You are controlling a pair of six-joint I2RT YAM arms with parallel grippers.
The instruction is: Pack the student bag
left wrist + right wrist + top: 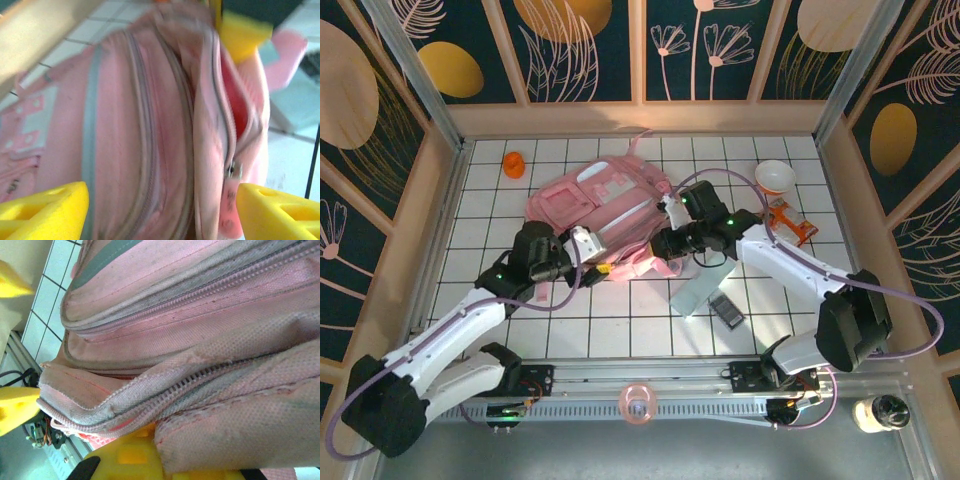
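Yellow fingers (pixel 42 210) of left claw (pixel 162 212) closest to lens, wrist view: spread wide, released, gripping nothing, pink fabric of student bag (pixel 145 125) just beyond the gap. Zip (pixel 223 125) standing open on right side of that view, redder lining visible inside the slit. Right claw (pixel 658 245): clenched on bag's edge by the open zip, pinching a fold of fabric; yellow tip w/ fabric draped over it in right wrist view. Bag lying flat on white tiled counter (pixel 620 320), ctr-to-far part, btwn the 2 arms, both claws at its near edge. Elsewhere on counter: orange item (pixel 514 163) far left, white bowl (pixel 775 177) far right, orange packet (pixel 790 222) just beside right arm, pale flat box (pixel 695 292) & small dark device (pixel 726 310) right next to it, touching or not, can't tell. Pink ring (pixel 637 403) on front rail btwn arm bases.
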